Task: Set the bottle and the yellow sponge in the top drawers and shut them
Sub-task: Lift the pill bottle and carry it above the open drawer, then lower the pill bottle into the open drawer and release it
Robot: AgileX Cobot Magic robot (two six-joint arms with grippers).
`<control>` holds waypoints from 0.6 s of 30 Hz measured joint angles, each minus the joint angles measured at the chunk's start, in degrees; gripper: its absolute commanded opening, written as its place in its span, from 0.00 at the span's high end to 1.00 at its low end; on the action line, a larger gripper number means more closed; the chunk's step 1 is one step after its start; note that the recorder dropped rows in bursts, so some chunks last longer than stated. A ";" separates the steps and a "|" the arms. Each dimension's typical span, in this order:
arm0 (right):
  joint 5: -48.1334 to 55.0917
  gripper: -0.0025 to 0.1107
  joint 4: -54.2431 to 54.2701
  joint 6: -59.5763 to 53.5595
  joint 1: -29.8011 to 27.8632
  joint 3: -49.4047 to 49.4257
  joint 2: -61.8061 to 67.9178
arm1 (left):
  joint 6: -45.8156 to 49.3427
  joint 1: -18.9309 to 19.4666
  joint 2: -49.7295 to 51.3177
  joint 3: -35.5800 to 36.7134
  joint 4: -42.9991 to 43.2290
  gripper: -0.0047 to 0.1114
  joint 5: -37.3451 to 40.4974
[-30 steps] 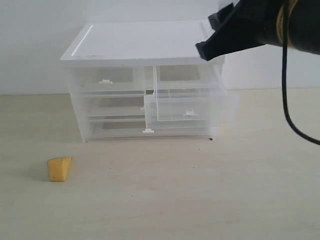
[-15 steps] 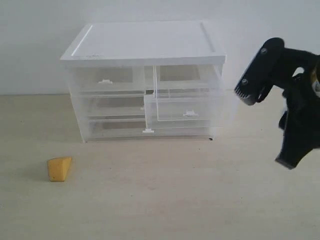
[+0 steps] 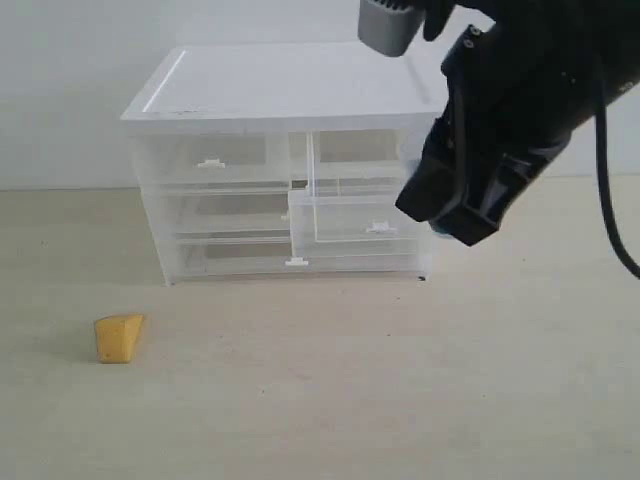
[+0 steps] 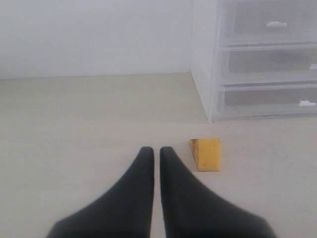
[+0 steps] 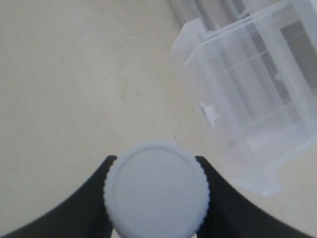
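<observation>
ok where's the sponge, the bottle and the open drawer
yellow sponge [image 3: 119, 339]: exterior view, front face
bottle [image 5: 155, 191]: right wrist view, top of white cap
open top drawer [image 3: 350, 215]: exterior view, front panel

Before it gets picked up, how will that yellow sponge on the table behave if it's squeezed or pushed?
The yellow sponge looks like foam, so it will probably squash under a grip and weigh little. Its flat faces and wedge shape suggest it would slide or topple rather than roll.
</observation>
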 measured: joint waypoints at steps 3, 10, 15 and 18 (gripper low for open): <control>-1.94 0.98 -1.01 -5.50 0.00 -1.70 2.45 | 0.00 0.00 0.00 0.00 0.00 0.92 0.00; -7.98 0.98 -2.42 -16.68 0.00 -7.16 9.14 | 0.00 0.00 0.00 0.00 0.00 0.92 0.00; -8.21 0.98 -8.17 -17.98 0.00 -9.95 14.81 | 0.00 0.00 0.00 0.00 0.00 0.92 0.00; -8.45 0.98 -10.38 -18.36 0.00 -11.09 17.16 | 0.00 0.00 0.00 0.00 0.00 0.92 0.00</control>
